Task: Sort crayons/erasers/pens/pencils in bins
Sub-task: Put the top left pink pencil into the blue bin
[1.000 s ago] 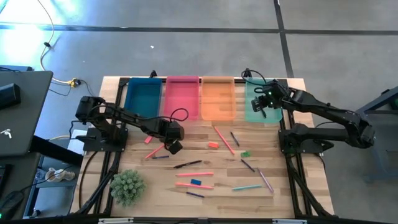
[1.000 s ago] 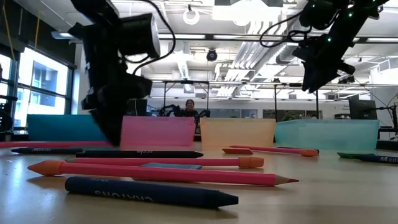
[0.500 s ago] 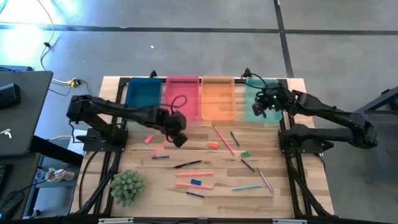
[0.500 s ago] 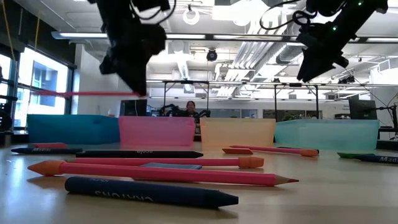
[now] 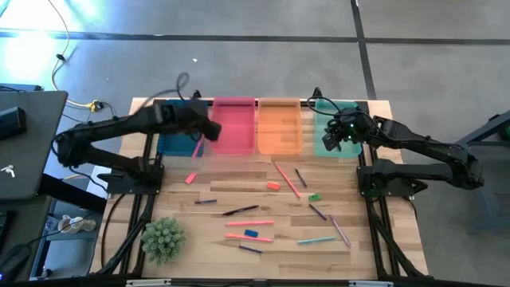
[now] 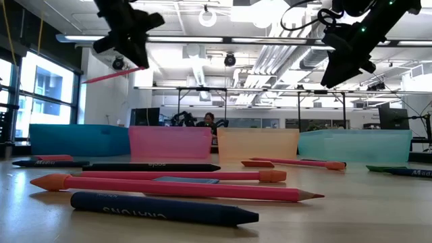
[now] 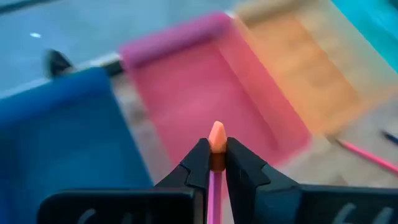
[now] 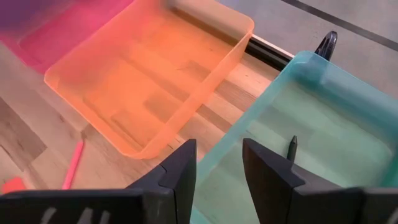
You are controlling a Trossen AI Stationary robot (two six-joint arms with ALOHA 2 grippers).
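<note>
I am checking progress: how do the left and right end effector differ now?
The left end effector is shut on a pink pencil, near the blue bin and pink bin. The right end effector is open and empty, over the teal bin. Both are raised above the table.

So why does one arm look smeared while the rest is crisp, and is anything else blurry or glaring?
High view: the left gripper and its arm are motion-smeared above the dark blue bin, while the right gripper is sharp. Left wrist view: the pink bin behind is streaked, but the pink pencil it grips is crisp. Low view: bright ceiling lights glare, leaving both arms as dark silhouettes.
</note>
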